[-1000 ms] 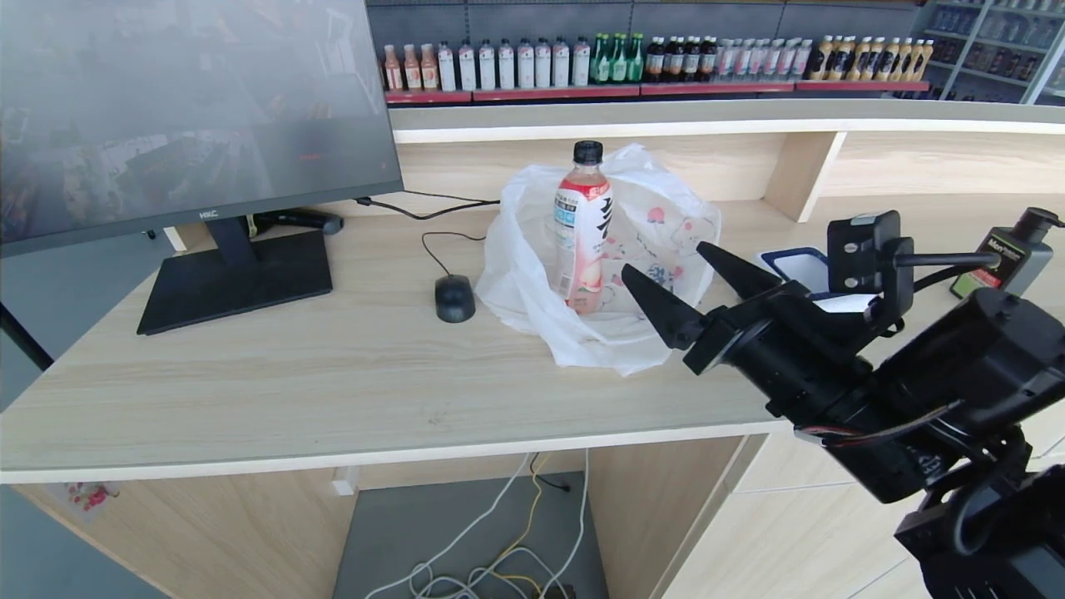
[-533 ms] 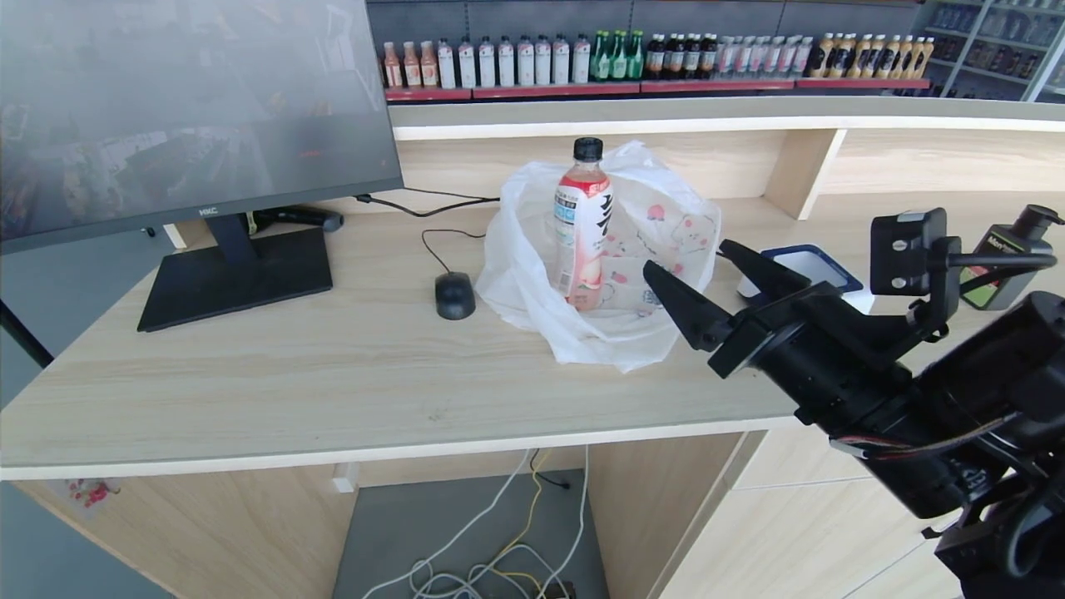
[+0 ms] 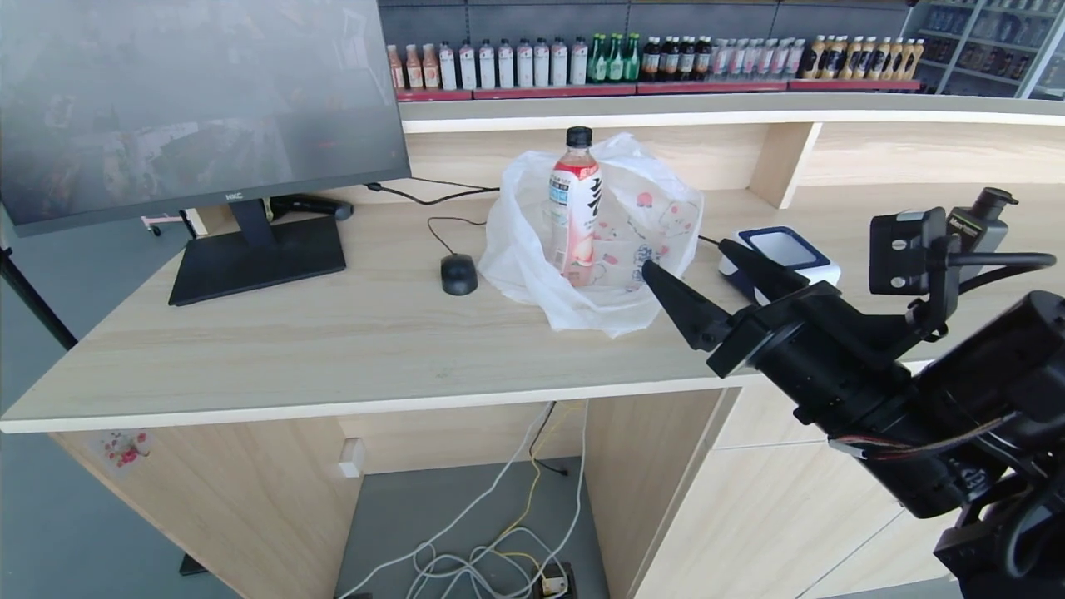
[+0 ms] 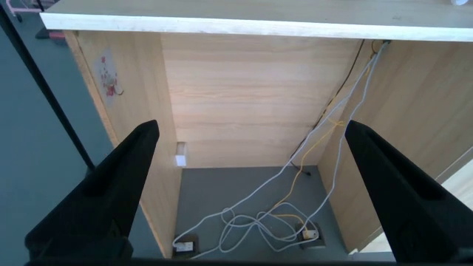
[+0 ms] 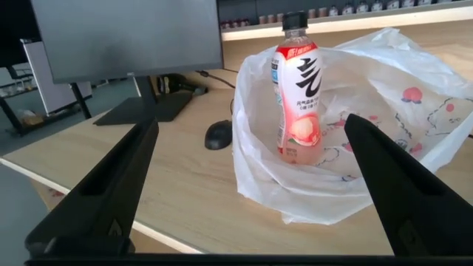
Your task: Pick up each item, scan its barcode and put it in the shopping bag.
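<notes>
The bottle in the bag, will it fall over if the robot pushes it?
Probably, yes: the bottle is tall, narrow and upright, so a push near its cap would likely tip it. The thin bag around it looks floppy, so it would hardly prop it. The bottle seems full, so it is probably fairly heavy.

Bottle (image 3: 574, 208): clear plastic holding a pink drink, black cap, label in white, red and pink; upright inside the shopping bag, neck and cap above the bag's rim

Shopping bag (image 3: 517, 241): thin white plastic with small printed pictures, mouth open, sides crumpled and slumped; sits around the middle of the counter (image 3: 333, 333)

Scanner (image 3: 782, 254): low white box with a dark blue rim, flat on the counter just right of the bag

Pump bottle (image 3: 975, 226): dark body, black pump top, upright at the far right, beyond the scanner
</notes>
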Motion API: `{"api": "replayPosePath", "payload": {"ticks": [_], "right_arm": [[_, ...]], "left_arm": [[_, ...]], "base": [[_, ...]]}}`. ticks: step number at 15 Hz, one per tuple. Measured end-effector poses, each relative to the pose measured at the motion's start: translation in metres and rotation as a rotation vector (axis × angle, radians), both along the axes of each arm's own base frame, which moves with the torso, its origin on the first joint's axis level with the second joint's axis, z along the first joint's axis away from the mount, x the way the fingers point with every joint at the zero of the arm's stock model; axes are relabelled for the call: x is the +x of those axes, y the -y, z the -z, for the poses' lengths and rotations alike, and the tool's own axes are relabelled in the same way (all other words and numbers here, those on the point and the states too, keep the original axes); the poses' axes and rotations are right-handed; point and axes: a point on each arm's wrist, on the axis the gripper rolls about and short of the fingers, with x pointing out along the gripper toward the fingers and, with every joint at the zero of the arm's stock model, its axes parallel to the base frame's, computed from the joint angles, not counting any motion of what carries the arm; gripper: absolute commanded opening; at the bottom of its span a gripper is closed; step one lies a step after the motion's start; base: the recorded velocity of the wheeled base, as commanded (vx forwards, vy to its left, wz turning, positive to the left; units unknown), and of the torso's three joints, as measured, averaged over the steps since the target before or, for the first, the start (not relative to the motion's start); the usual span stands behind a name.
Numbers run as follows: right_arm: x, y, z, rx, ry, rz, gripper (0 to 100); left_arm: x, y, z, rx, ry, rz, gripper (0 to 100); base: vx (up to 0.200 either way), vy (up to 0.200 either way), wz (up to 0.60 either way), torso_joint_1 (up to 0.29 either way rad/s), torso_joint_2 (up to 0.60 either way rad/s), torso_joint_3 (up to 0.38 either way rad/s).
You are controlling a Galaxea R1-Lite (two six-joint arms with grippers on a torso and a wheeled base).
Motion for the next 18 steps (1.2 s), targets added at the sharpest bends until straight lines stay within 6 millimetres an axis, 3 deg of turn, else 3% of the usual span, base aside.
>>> {"api": "replayPosePath", "payload": {"ticks": [18], "right_arm": [[0.0064, -0.0038, -0.0029, 0.008, 0.015, 0.003, 100]], "left_arm": [[0.0, 0.0, -0.0002, -0.033, 0.002, -0.002, 100]], "base": [[0.0, -0.2, 0.0, 0.006, 0.0, 0.001]]}}
